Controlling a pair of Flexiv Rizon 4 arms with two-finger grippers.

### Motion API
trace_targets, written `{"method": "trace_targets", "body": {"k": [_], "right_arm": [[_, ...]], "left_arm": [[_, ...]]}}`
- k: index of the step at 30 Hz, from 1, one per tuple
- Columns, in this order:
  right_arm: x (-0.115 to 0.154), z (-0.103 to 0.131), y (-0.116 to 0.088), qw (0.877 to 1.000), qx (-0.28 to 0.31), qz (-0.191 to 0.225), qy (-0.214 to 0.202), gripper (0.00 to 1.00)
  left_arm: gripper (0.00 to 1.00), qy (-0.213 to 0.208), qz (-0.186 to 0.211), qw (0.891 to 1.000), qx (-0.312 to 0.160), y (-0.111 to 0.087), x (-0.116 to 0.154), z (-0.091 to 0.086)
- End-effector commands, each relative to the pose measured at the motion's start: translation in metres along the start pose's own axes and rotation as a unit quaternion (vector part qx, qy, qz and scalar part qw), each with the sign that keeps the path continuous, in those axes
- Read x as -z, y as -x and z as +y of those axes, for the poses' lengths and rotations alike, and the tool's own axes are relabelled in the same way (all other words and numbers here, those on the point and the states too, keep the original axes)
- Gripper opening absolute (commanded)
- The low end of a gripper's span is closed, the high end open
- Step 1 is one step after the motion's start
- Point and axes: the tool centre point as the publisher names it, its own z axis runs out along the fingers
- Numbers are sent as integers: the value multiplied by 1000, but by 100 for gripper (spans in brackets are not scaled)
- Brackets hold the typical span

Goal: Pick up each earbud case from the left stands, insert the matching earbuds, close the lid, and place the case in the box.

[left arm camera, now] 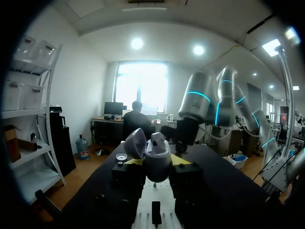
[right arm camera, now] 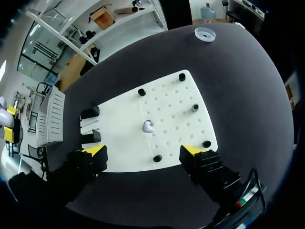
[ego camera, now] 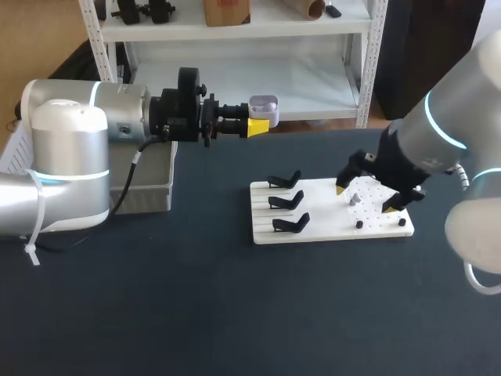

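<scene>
Left gripper [ego camera: 258,125] clamps a pale, rounded earbud case [ego camera: 264,104], lid flipped open, high above the table [ego camera: 196,298], right gripper [ego camera: 365,199] spread wide over a white earbud [right arm camera: 148,126] on the board [ego camera: 329,229], the grey box [ego camera: 145,186] hiding its contents.

- The table [ego camera: 196,313] is covered edge to edge in a dark, matte cloth.
- A grey box [ego camera: 145,196] stands on the cloth at the left, towards the far edge, well apart from the board.
- A white board [ego camera: 325,210] lies flat, right of the middle, with its long sides running left to right. Its right half is dotted with small holes.
- A small round white dish [right arm camera: 205,34] sits on the cloth beyond the board's far right corner, apart from it.
</scene>
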Motion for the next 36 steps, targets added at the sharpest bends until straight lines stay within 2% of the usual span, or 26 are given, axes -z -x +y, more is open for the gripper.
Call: {"method": "trace_targets", "body": {"k": [1,3,20,27,28,30,31,33,36], "right_arm": [[-9,0,4,1000,-7,-19,-10,100],[-11,-2,6,999,-9,-19,-27,100],[-12,-2,6,999,-12,-18,-23,100],[-20,4,6,1000,-14,10,-17,100],[-21,4,6,1000,-14,11,-17,93],[-22,5,7,1000,-14,16,-16,60],[-23,5,7,1000,-15,16,-19,48],[-24,5,9,1000,-14,17,-22,45],[-23,4,11,999,-14,18,-25,48]], "left_arm": [[0,0,-1,1000,-1,0,0,0],[0,0,-1,1000,-1,0,0,0],[0,0,-1,1000,-1,0,0,0],[0,0,-1,1000,-1,0,0,0],[0,0,-1,1000,-1,0,0,0],[0,0,-1,1000,-1,0,0,0],[0,0,-1,1000,-1,0,0,0],[0,0,-1,1000,-1,0,0,0],[0,0,-1,1000,-1,0,0,0]]}}
